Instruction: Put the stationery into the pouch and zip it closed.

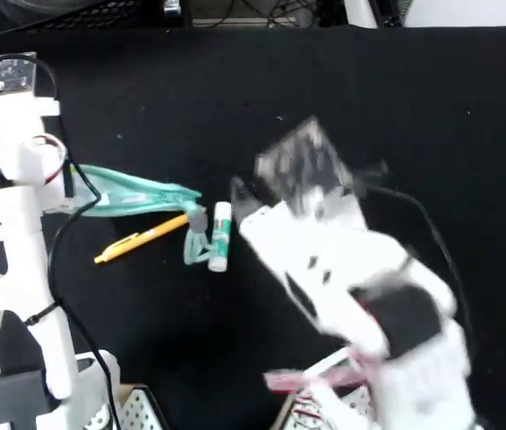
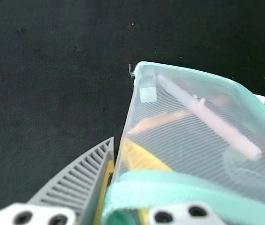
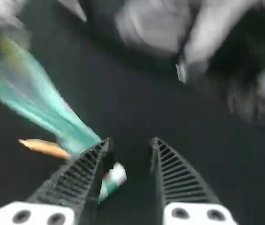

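A teal mesh pouch [image 1: 132, 195] lies at the left of the black table, and my left gripper [image 1: 75, 188] is shut on its near end. In the left wrist view the pouch [image 2: 202, 136] holds a pink pen [image 2: 207, 119], a small white block [image 2: 147, 93] and an orange item. A yellow pencil [image 1: 141, 237] and a white-and-green glue stick [image 1: 221, 235] lie loose just off the pouch's tip. My right gripper [image 3: 131, 143] is open and hangs well above the glue stick [image 3: 113, 179], which shows beside one finger; the arm is blurred. The pouch [image 3: 38, 105] and the pencil [image 3: 43, 147] lie beyond.
A small teal item [image 1: 197, 249] rests against the glue stick. The arms' white bases and cables stand along the table's near edge. Black cloth [image 1: 432, 116] stretches bare to the far right.
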`<state>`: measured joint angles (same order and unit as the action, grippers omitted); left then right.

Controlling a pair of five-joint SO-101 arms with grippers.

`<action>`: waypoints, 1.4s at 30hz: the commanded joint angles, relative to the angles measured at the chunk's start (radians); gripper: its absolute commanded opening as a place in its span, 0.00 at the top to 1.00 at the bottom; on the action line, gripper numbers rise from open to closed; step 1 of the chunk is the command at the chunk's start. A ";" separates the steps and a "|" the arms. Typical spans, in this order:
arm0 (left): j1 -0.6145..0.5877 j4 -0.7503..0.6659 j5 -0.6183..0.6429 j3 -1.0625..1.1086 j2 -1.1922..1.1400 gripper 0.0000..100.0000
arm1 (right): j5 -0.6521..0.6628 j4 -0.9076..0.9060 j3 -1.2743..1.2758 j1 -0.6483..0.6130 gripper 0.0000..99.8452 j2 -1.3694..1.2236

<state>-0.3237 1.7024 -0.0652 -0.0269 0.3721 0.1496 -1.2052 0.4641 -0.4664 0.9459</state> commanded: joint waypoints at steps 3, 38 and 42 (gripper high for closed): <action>-0.070 -0.011 0.058 -0.053 0.009 0.97 | -0.074 0.304 0.437 0.049 0.84 -0.162; -0.071 -0.008 0.057 -0.042 0.009 0.97 | -0.465 0.354 -0.105 -0.018 0.83 -1.070; -0.071 -0.009 0.057 -0.042 0.009 0.97 | -0.462 0.354 -0.142 0.011 0.83 -1.150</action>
<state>-0.3698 1.7039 -0.0161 -0.0391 0.3690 -0.3107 -0.8646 0.3844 -0.4803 -0.1772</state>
